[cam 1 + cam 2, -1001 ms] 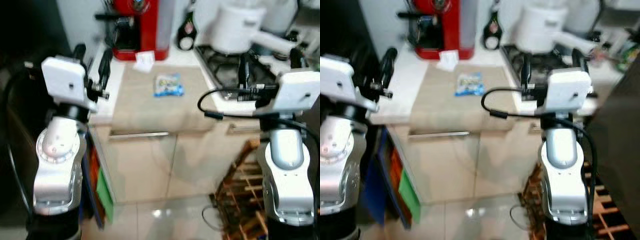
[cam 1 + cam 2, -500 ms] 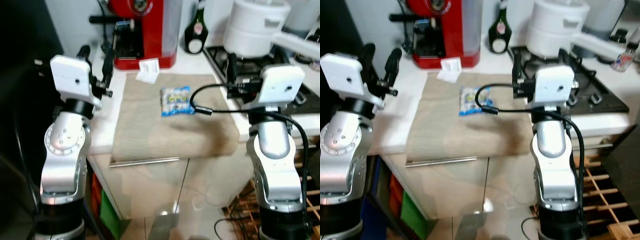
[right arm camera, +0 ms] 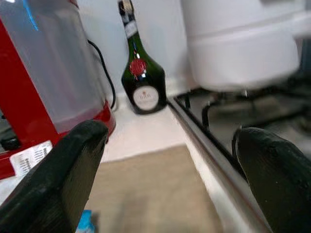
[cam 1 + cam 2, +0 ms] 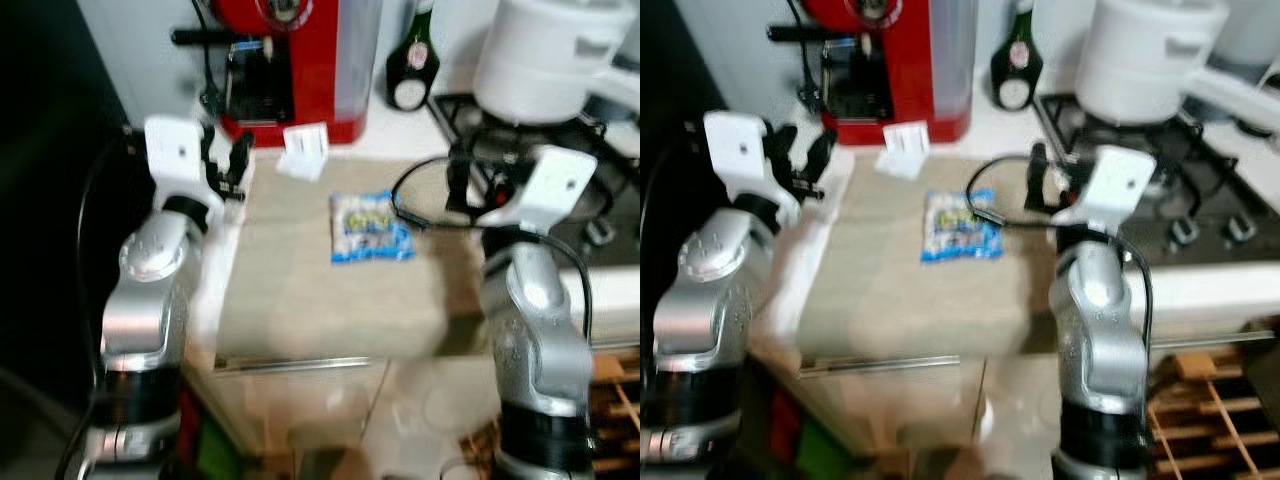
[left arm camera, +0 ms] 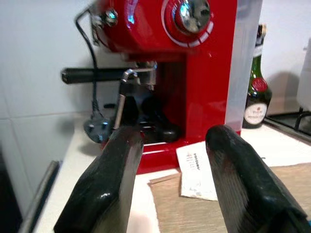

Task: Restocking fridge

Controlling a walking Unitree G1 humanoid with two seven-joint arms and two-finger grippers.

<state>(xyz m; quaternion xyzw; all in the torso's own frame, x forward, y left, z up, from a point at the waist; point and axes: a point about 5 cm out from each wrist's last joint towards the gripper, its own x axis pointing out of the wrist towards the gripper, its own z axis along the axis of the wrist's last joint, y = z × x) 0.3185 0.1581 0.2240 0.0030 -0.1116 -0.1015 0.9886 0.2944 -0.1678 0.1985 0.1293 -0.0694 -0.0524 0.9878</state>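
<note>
1. Kitchen counter ahead, covered by a beige woven mat (image 4: 300,290), with a red espresso machine (image 4: 290,60) and a dark green glass bottle (image 3: 138,82) at the far wall, and a white pot (image 4: 545,50) on the black gas hob (image 4: 1180,190) at the far right.
2. What looks like the task's thing, a small blue-and-white plastic snack packet (image 4: 368,227), lies flat on the mat's far half, between the two arms and near a white paper slip (image 4: 303,152).
3. Left gripper (image 5: 167,145) hovers at the mat's far left corner, fingers spread and empty; right gripper (image 3: 170,145) hangs by the hob edge, fingers wide apart, holding nothing.
4. For a clean pick, the right gripper should probably swing left over the packet, come down straddling its short sides, and pinch gently so the film doesn't slide.
5. Compared with a second ago, the camera has closed in: the counter sits nearer and lower in view, and both arms have reached forward over it.
</note>
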